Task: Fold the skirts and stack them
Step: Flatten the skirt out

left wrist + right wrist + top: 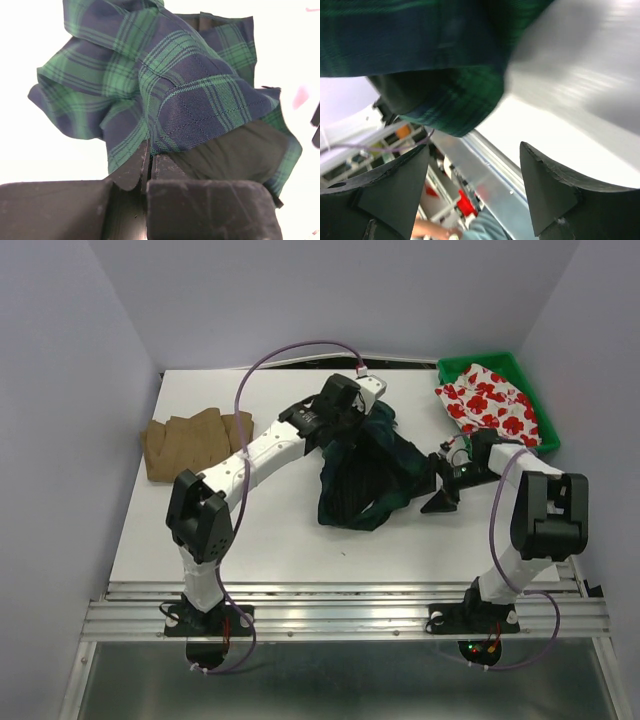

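The dark green-navy plaid skirt (365,475) hangs bunched over the table's middle, held up at its top. My left gripper (362,412) is shut on its fabric; in the left wrist view the jaws (149,150) pinch a plaid edge (190,95). My right gripper (437,490) is open and empty just right of the skirt's hem, with plaid cloth (455,107) above its spread fingers. The tan-brown pleated skirt (195,443) lies flat at the far left. The white skirt with red flowers (490,402) lies in the green bin (535,405).
The bin stands at the back right corner. The metal rail (340,605) runs along the table's near edge. White walls close in the left, back and right sides.
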Robot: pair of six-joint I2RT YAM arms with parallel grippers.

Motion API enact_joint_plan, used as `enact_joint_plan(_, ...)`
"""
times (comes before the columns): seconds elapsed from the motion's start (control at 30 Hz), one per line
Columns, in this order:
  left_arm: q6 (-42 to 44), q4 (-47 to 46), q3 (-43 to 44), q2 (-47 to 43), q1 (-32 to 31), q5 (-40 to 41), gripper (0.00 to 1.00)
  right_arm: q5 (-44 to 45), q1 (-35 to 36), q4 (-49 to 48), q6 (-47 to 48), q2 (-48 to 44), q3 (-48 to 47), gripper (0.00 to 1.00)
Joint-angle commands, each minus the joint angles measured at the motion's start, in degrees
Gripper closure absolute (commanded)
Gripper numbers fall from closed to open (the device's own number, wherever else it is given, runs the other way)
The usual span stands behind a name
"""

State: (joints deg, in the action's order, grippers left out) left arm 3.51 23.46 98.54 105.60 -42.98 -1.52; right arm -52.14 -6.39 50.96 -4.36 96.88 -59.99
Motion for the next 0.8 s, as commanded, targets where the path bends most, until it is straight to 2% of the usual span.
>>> enact_joint_plan(0.0, -2.54, -0.26, 4.29, 0.39, 0.97, -3.40, 1.00, -7.53, 4.98, -3.39, -2.39, -1.16, 0.22, 0.22)
enact_joint_plan(0.1, -2.80, -0.35, 5.26, 0.75, 1.50, -3.84, 1.00, -10.09, 9.18, -7.70, -7.14, -2.48, 1.01, 0.21)
enact_joint_plan(0.2, -3.07, -0.35, 5.52, 1.01, 1.67, -4.72, 1.00, -6.93, 12.71, -14.73, -13.46, -1.96, 2.15, 0.21)
enact_joint_plan(0.33, -3.16, -0.44, 5.35, 0.57, 2.46, -4.55, 1.00, -3.76, 13.86, -17.56, -14.27, 3.04, 0.84, 0.32)
enact_joint_plan(0.4, -3.16, -0.52, 4.91, -0.31, 3.25, -4.55, 1.00, -0.34, 13.86, -17.04, -13.48, 4.72, -1.26, 0.52)
enact_joint_plan(0.5, -3.16, -0.52, 4.20, -1.97, 5.62, -4.63, 1.00, 7.38, 13.34, -16.51, -13.57, 3.06, -4.43, 0.91)
enact_joint_plan(0.53, -3.16, -0.61, 3.85, -2.59, 6.32, -4.98, 1.00, 9.23, 13.34, -16.42, -14.09, 2.35, -5.22, 0.98)
enact_joint_plan(0.63, -3.16, -0.79, 1.48, -4.96, 8.44, -6.47, 1.00, 20.02, 10.97, -15.19, -12.78, 0.33, -8.47, 0.99)
enact_joint_plan(0.77, -3.16, -1.31, -3.86, -8.21, 10.02, -9.20, 1.00, 28.20, 8.16, -14.57, -9.62, -0.73, -12.34, 0.99)
